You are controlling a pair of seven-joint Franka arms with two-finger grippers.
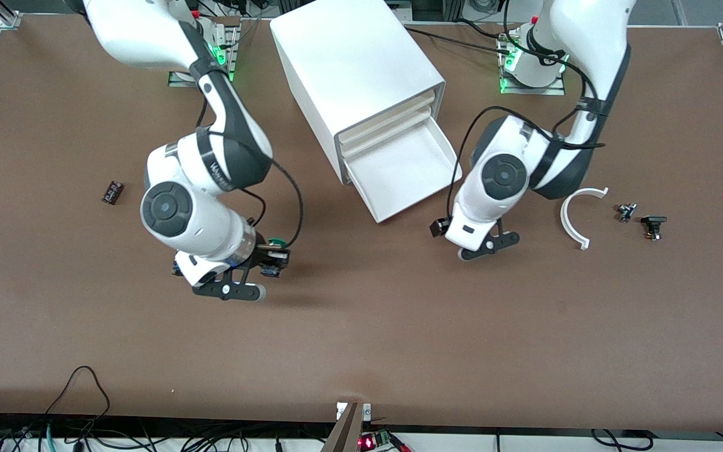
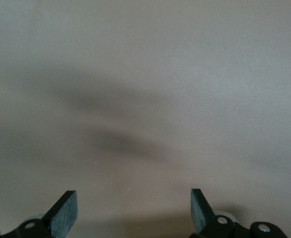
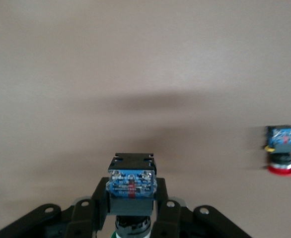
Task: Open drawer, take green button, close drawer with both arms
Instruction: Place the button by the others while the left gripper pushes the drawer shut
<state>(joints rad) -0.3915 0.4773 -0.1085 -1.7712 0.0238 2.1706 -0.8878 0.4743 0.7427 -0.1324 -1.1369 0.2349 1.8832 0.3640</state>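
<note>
The cabinet's lowest drawer (image 1: pixel 407 168) stands pulled out, and the part of its white tray that shows is bare. My right gripper (image 1: pixel 266 262) hangs over the table toward the right arm's end, shut on the button (image 1: pixel 275 243), whose green cap shows in the front view. In the right wrist view the button (image 3: pixel 131 184) sits between the fingers of the right gripper (image 3: pixel 131 201), blue-grey base up. My left gripper (image 1: pixel 487 246) hovers over bare table next to the drawer's front corner, open and holding nothing. The left wrist view shows only the left gripper (image 2: pixel 134 201) and brown tabletop.
The white cabinet (image 1: pixel 355 69) stands mid-table near the bases. A red-capped button (image 1: pixel 112 192) (image 3: pixel 280 148) lies toward the right arm's end. Toward the left arm's end lie a white curved piece (image 1: pixel 577 216) and two small dark parts (image 1: pixel 627 211) (image 1: pixel 653 226).
</note>
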